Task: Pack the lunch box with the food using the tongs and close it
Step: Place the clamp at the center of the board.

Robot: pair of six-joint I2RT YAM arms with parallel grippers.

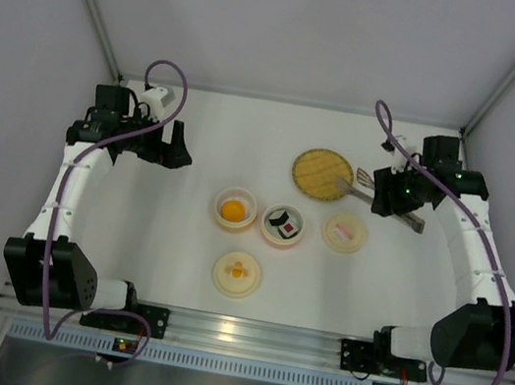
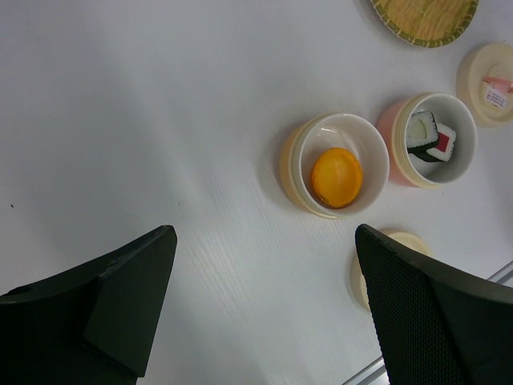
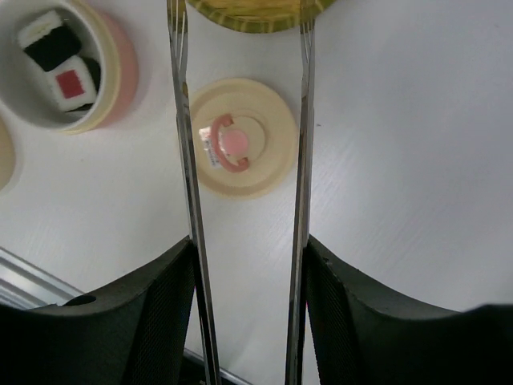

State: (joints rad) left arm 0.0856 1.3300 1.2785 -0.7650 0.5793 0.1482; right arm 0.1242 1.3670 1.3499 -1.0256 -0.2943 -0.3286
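My right gripper [image 1: 382, 197] [image 3: 248, 241] is shut on the silver tongs [image 1: 359, 184] [image 3: 183, 120], one finger pressed against each arm. The tongs' two arms stand apart, and their tips reach the woven round tray [image 1: 322, 173]. Of the food, an orange ball [image 1: 233, 211] [image 2: 336, 176] lies in a cream bowl [image 2: 293, 164]. The sushi pieces [image 1: 283, 223] [image 2: 430, 136] [image 3: 60, 60] lie in a pink bowl [image 1: 280, 240]. Both round bowls look like lunch box parts. My left gripper [image 1: 175, 153] [image 2: 264, 233] hangs open and holds nothing, left of the cream bowl.
A cream lid with a pink handle [image 1: 344, 233] [image 3: 237, 136] lies right of the pink bowl, under the tongs. Another cream lid with an orange knob [image 1: 237, 274] lies nearer the front rail [image 1: 243, 332]. Grey walls close the cell on three sides.
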